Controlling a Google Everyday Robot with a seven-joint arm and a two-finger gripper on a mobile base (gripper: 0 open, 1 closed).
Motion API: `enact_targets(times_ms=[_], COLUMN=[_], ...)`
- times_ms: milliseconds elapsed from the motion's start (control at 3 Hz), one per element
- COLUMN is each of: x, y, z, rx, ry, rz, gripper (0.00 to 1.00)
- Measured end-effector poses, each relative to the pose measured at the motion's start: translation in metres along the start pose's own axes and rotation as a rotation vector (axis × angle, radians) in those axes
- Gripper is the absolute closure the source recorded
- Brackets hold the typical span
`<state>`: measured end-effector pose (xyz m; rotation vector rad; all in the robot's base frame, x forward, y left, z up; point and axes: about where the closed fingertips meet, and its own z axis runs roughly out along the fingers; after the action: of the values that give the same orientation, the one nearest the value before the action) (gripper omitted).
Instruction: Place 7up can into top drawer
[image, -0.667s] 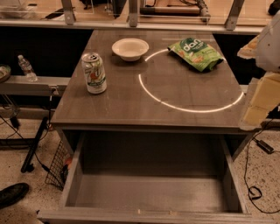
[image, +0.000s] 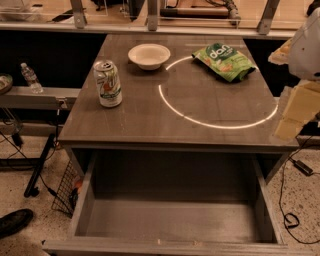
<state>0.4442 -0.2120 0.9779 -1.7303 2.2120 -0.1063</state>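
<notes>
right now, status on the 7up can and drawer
Gripper at table's right edge, far from 7up can. Can upright, table left. Top drawer open, empty. Nothing blocking drawer.

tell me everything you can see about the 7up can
The 7up can is a small silver-white metal drink can with green and red markings and a silver top. It stands upright on the left part of the grey table, touching only the tabletop, in front and left of the white bowl and apart from it. Nothing holds it: the end effector is at the table's right edge. The open top drawer lies lower, in front.
</notes>
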Motion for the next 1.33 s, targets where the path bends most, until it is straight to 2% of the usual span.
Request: enact_targets(times_ms=[333, 667, 1000, 1333], x=[-0.071, -0.138, -0.204, -0.258], y=[-0.058, -0.106, -0.120, -0.108], z=[0.039, 0.071, 0.105, 0.155], rx=[0.015, 0.016, -0.051, -0.194], ry=[-0.165, -0.335, -0.485, -0.629], rz=[-0.046, -0.056, -0.051, 0.001], gripper=[0.00, 0.00, 0.00, 0.00])
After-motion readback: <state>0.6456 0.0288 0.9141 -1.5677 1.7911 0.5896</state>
